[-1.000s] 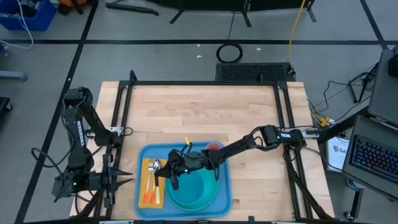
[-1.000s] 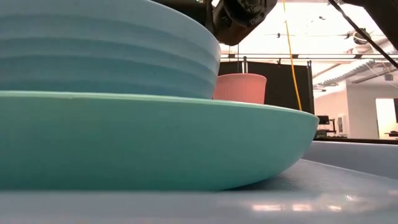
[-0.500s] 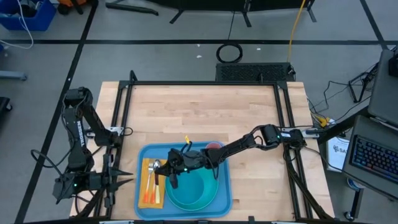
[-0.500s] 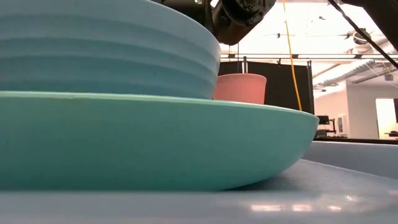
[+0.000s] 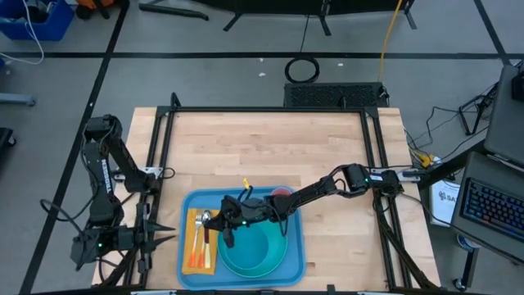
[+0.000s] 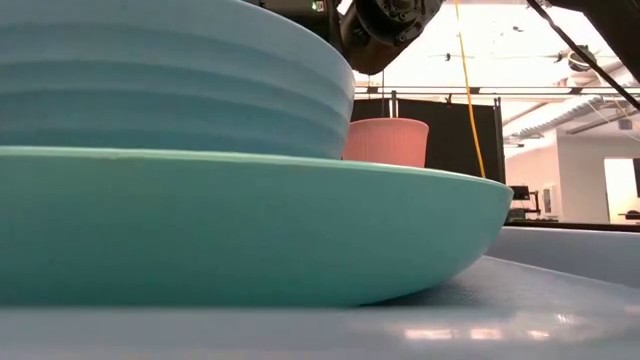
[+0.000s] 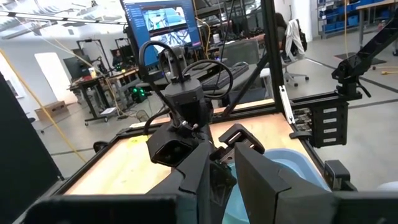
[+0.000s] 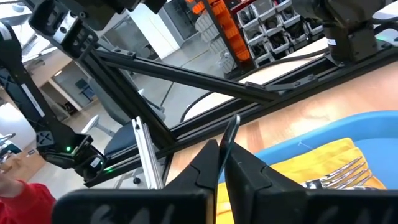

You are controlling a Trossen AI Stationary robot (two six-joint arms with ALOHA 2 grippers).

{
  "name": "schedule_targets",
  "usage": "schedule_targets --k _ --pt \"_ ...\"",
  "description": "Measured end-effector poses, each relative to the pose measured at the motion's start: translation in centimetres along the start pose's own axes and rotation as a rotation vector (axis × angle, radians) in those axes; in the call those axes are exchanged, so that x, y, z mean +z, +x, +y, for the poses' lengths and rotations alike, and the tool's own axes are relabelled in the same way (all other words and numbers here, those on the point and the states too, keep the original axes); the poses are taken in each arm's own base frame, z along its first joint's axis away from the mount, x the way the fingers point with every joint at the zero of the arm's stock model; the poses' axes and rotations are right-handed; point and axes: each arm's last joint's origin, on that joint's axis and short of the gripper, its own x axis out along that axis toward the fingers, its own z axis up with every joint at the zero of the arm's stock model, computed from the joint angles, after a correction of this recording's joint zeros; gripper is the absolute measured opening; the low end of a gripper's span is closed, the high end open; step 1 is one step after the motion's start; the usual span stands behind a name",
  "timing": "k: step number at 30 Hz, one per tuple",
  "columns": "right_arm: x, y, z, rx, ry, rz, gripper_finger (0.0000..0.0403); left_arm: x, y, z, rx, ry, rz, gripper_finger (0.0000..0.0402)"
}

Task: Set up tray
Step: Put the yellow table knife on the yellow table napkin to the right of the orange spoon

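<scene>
The blue tray [image 5: 293, 238] lies at the table's near edge. On it are a yellow-orange napkin [image 5: 193, 250] with forks and a spoon [image 5: 202, 220], a teal plate [image 5: 274, 256] carrying a light-blue bowl [image 6: 170, 80], and a pink cup [image 5: 280, 194]. My right gripper [image 5: 224, 233] reaches across the tray from the right and stands over the plate's left rim beside the napkin, shut on a thin metal utensil [image 8: 231, 132]. My left gripper [image 5: 160, 233] waits off the table's left side, its fingers [image 7: 268, 180] a little apart with nothing between them. My right gripper pinches the thin metal utensil between its two fingertips [image 8: 210, 163]. The utensil's slim end [image 8: 232, 124] sticks out past the fingertips, roughly in line with them. The fingers come about level from the table's right. The held part is hidden between the fingers.
Bare wooden table top [image 5: 262, 147] spreads out beyond the tray toward the far edge. A black frame rail [image 5: 270, 110] runs around the table. The right arm [image 5: 327, 187] stretches over the cup and the bowl.
</scene>
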Motion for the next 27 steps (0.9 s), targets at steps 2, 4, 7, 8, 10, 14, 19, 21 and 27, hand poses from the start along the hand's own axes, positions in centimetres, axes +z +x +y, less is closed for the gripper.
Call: schedule_targets --k 2,4,7,8,10,14,19,21,27 --pt "-0.03 0.00 0.02 0.000 -0.004 0.001 0.0013 -0.06 0.00 0.00 0.000 -0.007 0.000 0.0081" --pt "-0.05 0.00 0.02 0.000 -0.004 0.003 0.0015 -0.08 0.00 0.01 0.001 -0.010 0.000 0.0081" --pt "-0.05 0.00 0.02 0.001 -0.004 0.003 0.0015 -0.09 0.00 0.01 0.001 -0.010 0.000 0.0081" --pt "-0.05 0.00 0.02 0.001 -0.004 0.003 0.0015 -0.10 0.00 0.01 0.001 -0.010 0.000 0.0081" --pt "-0.04 0.00 0.02 0.001 -0.010 0.003 0.0018 -0.14 0.00 0.01 0.001 -0.008 0.001 0.0081" --pt "-0.08 -0.01 0.00 0.001 -0.013 0.004 0.0026 -0.20 0.00 0.01 0.001 -0.006 0.001 0.0081" --pt "-0.10 -0.01 0.01 0.000 -0.024 0.005 0.0038 -0.20 0.00 0.01 0.001 -0.009 0.001 0.0081" --pt "-0.10 -0.01 0.01 0.000 -0.024 0.005 0.0043 -0.20 0.00 0.01 0.001 -0.009 0.001 0.0081" --pt "-0.14 -0.01 -0.01 -0.002 -0.031 0.008 0.0056 -0.20 0.00 0.01 0.001 -0.009 0.001 0.0081"
